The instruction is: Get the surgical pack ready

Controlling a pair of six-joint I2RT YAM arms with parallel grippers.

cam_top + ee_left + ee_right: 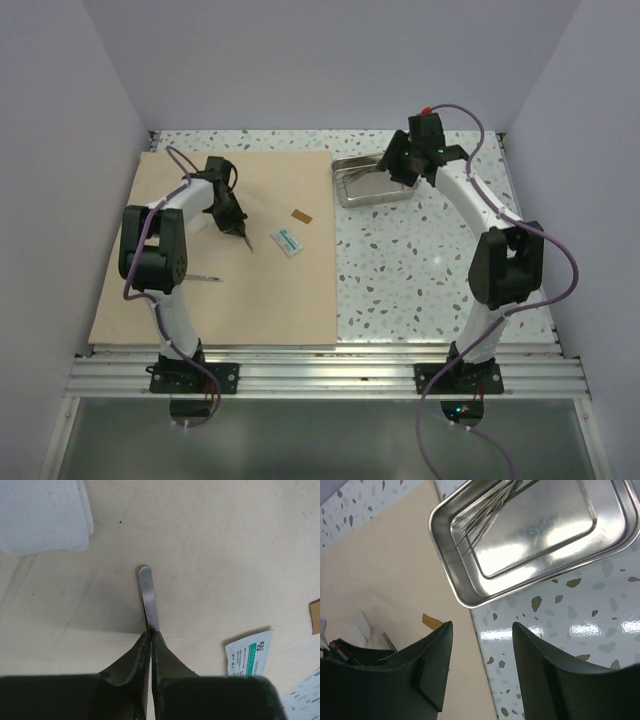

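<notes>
**Left end effector** (151, 632): clenched. The 2 fingers are pressed together on 1 end of a flat steel instrument (147, 597). The rounded free end of the instrument projects straight ahead of the fingertips, over the tan wrap sheet (230, 300). Whether that end touches the sheet cannot be told.

**Items around the left end effector, all on the wrap sheet:**
- Folded white gauze pad (42, 515): ahead and to the left, well apart.
- White packet with green print (250, 652): beside the fingers on the right, near.
- Small brown rectangle (300, 216): beyond the packet, further right.
- Thin metal instrument (208, 277): behind the end effector, near the elbow of the arm.

**Right end effector** (482, 630): released. The 2 fingers stand apart with nothing between them, above the speckled worktop (430, 270).

**Steel tray** (450, 565): directly ahead of the right end effector, on the worktop, just beside the right edge of the wrap sheet. Several thin metal instruments (485, 515) lie in the far left corner of the tray.

The wrap sheet lies flat and unfolded.
</notes>
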